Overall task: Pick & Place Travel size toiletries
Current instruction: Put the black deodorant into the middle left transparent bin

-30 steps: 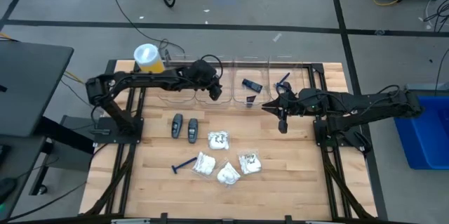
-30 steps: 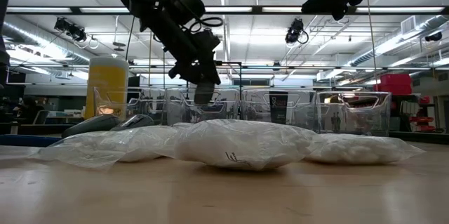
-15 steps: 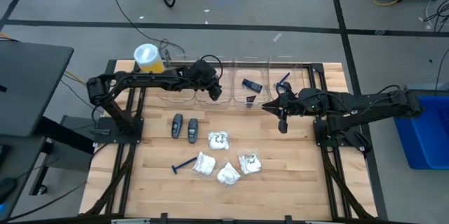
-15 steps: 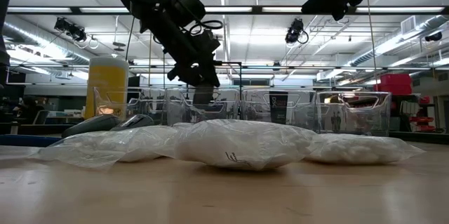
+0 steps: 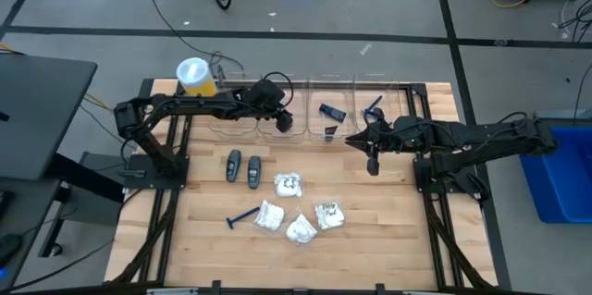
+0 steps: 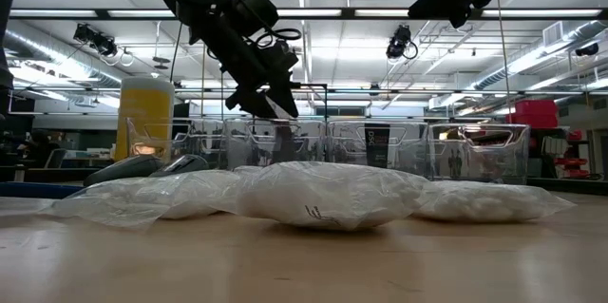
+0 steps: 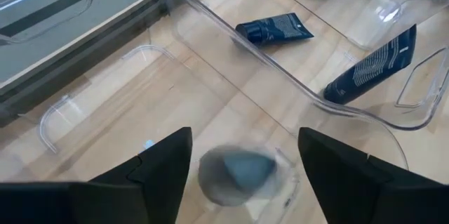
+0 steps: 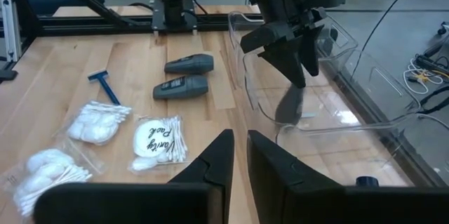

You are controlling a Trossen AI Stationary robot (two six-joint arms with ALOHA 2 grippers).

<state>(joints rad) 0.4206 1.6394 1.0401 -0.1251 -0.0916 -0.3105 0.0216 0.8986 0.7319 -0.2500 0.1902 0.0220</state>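
Grey oval piece [image 7: 235,173] drops below your spread left gripper [image 7: 242,155] into the bin [image 7: 231,41]; lift straight up, clear of the wall. Right gripper [image 8: 235,155] waits, nearly closed.

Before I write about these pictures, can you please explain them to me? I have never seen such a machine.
This is a robot: two dark arms at a wooden table, each ending in a two-finger gripper. One picture looks down from above, one looks level across the table, two come from wrist cameras. On the table lie two grey pieces, a blue razor and four white packets. At the back stand clear bins. The left gripper hangs open over one bin; a third grey piece under it is not held. The right gripper waits nearby, shut and empty.
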